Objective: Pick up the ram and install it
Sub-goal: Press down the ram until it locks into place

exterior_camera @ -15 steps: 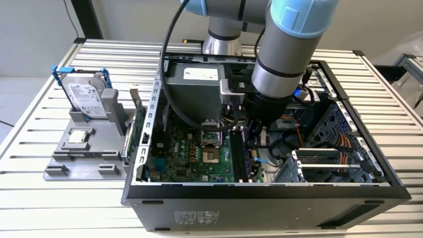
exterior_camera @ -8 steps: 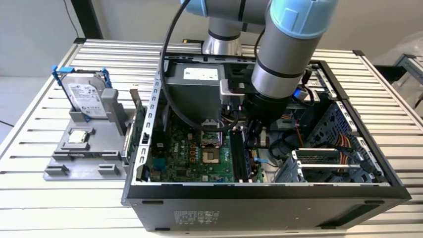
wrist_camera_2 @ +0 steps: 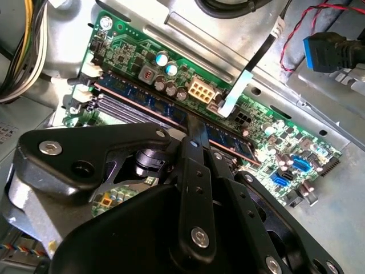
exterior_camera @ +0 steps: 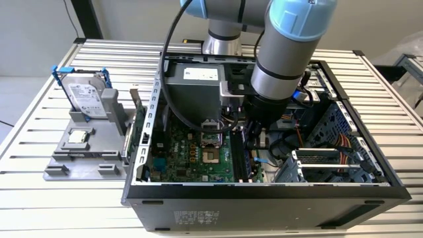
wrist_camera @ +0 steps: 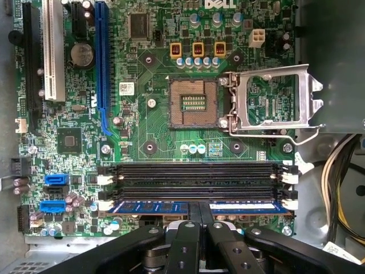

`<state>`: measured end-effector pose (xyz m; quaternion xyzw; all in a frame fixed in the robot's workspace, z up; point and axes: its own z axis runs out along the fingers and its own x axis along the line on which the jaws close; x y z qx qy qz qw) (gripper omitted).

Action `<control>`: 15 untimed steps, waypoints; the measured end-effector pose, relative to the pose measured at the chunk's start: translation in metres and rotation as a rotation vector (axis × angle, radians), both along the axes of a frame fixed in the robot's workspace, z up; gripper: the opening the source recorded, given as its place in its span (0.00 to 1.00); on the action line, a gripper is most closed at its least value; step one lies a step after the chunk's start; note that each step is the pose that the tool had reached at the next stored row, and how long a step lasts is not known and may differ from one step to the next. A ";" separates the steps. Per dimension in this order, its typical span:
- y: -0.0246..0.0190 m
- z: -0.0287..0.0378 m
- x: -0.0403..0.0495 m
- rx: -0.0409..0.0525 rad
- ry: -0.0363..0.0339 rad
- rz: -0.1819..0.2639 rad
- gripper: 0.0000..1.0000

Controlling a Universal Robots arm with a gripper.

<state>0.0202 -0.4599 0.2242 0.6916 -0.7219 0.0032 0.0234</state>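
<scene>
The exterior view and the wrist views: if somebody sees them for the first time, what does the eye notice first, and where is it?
In the exterior view, the grey-and-blue robot arm reaches down into the open computer case, whose green motherboard lies exposed. In the first wrist view, the black pincer is shut on the ram, which sits in the memory slot nearest the pincer, beside empty black slots. On the exterior view's left, a hard drive in a blue frame stands upright on a grey holder.
</scene>
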 end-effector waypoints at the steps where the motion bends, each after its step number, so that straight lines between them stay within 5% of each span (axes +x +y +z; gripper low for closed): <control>1: 0.0000 -0.0005 0.0000 -0.0003 0.0001 0.000 0.00; 15: 0.0000 -0.0063 0.0000 -0.0001 0.0000 0.000 0.00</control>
